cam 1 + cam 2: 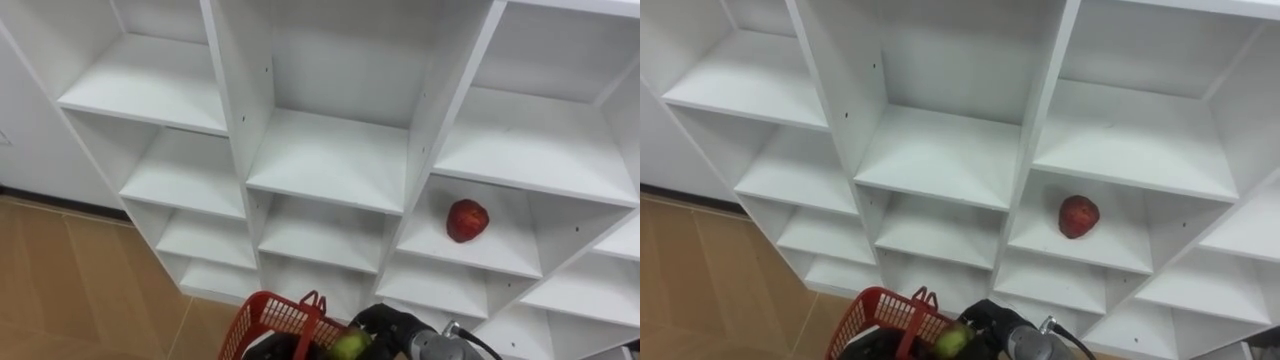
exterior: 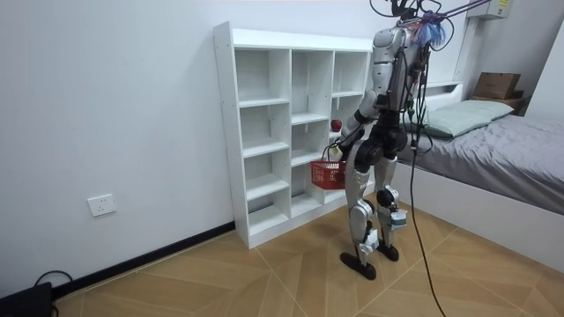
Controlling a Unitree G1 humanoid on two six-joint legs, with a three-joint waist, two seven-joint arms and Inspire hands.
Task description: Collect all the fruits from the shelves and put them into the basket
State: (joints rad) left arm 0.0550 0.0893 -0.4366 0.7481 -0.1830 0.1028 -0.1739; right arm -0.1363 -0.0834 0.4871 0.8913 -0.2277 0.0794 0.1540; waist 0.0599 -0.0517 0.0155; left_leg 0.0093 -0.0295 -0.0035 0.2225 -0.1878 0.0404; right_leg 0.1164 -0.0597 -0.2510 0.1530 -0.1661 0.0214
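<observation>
Before white closet (image 1: 236,80) robot is standing, right hand (image 1: 388,326) curling round one green fruit (image 1: 350,345) at rim of one red basket (image 1: 272,316); one red apple (image 1: 467,220) is lying on shelf.

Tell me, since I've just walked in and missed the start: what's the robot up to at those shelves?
The robot stands facing the white shelf unit, gathering fruit. Its right hand holds a green fruit low down, just above the red basket carried in front of it. A red apple lies on a shelf in the right-hand column, not yet collected.
</observation>
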